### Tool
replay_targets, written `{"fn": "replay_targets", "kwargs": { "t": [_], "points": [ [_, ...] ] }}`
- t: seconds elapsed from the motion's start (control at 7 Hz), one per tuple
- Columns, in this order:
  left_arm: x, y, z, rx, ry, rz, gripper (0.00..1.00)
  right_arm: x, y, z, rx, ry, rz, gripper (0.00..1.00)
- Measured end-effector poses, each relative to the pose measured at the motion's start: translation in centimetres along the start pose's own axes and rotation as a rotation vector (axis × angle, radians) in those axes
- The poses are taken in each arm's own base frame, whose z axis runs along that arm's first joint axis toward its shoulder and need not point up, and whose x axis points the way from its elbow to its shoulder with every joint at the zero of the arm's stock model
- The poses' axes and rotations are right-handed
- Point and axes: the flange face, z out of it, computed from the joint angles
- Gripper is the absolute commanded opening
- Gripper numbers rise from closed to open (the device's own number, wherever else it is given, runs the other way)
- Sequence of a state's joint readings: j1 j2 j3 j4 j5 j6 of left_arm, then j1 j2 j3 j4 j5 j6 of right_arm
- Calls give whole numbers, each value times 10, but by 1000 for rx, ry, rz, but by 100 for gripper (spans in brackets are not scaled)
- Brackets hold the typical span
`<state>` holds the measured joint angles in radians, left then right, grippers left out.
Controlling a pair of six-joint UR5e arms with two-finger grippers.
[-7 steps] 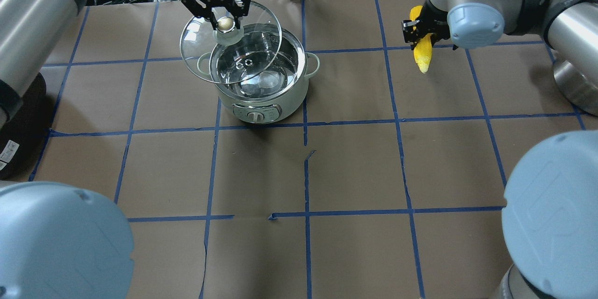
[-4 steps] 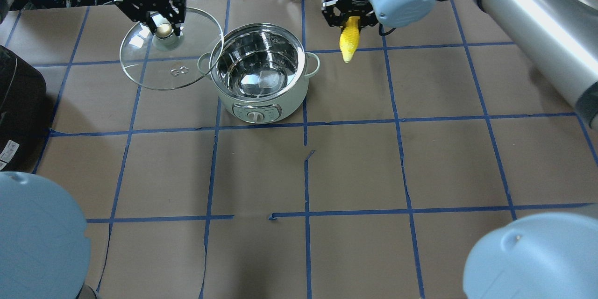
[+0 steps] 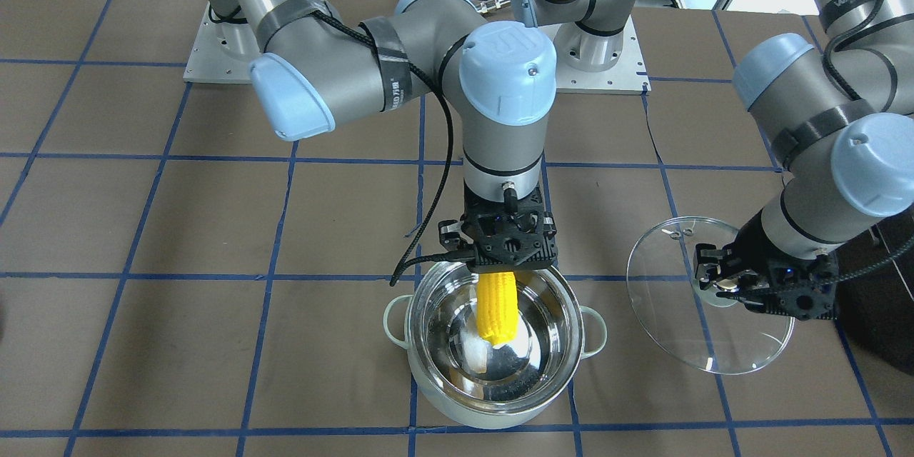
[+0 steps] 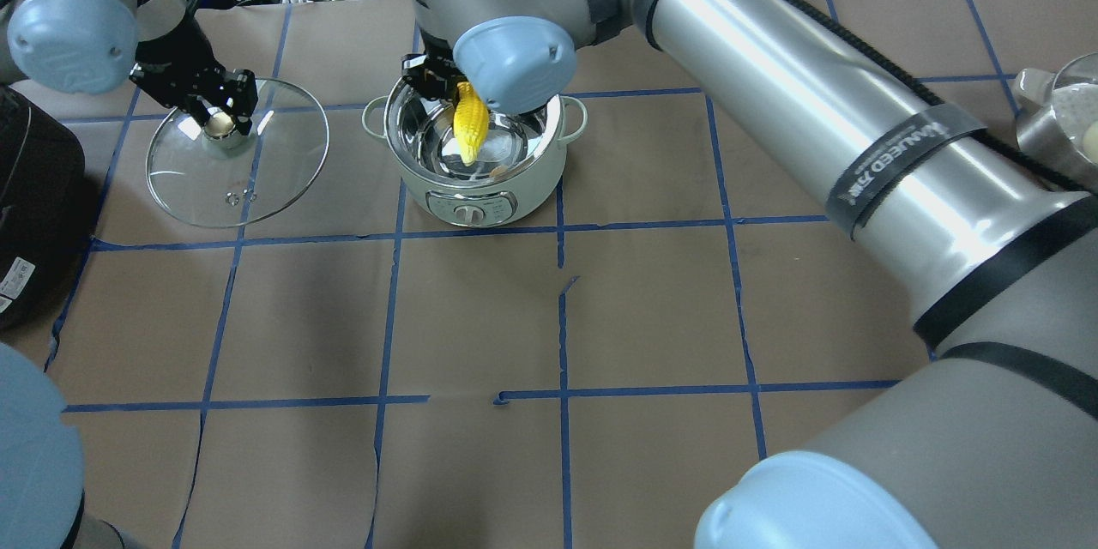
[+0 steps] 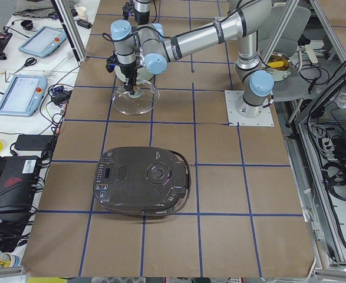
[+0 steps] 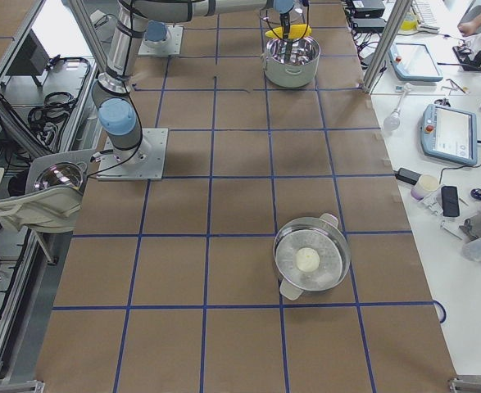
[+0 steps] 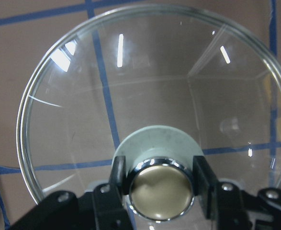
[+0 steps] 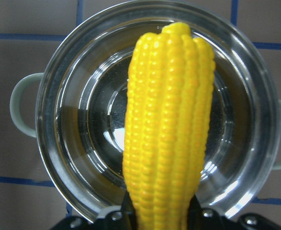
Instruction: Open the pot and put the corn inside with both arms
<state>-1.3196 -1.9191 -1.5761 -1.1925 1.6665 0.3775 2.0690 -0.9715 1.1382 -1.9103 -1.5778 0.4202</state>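
Note:
The mint-green steel pot (image 4: 515, 189) stands open; it also shows in the front view (image 3: 493, 414) and the right wrist view (image 8: 49, 120). My right gripper (image 3: 500, 271) is shut on the yellow corn (image 4: 471, 127) and holds it tip down over the pot's opening, the tip inside the rim (image 3: 496, 310) (image 8: 169, 120). My left gripper (image 4: 221, 122) is shut on the brass knob (image 7: 162, 189) of the glass lid (image 4: 257, 180). It holds the lid left of the pot, well above the table (image 3: 678, 257). The lid does not touch the table.
A black rounded appliance (image 4: 34, 206) lies at the table's left end (image 5: 143, 180). A second steel pot (image 6: 311, 260) with a white ball inside stands at the right end (image 4: 1059, 124). The brown table cover carries a blue tape grid.
My right gripper has carried the corn left, from beside the pot to over its opening. My left gripper has moved the lid further left, clear of the pot.

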Motion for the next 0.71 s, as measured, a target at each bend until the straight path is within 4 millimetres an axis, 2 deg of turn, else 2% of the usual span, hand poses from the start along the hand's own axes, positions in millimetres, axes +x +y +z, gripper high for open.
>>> {"fn": "replay_targets", "kwargs": {
  "t": [0.29,0.43,0.71],
  "points": [
    [1,19,34,12,-11,-1,0,-15,-1,37,2,-2,-21,100],
    [-1,28,47,-4,-4,-2,0,-16,-2,48,6,-1,-26,100],
    [-12,49,75,-30,12,-13,0,-15,0,49,11,1,-32,100]
  ]
}}
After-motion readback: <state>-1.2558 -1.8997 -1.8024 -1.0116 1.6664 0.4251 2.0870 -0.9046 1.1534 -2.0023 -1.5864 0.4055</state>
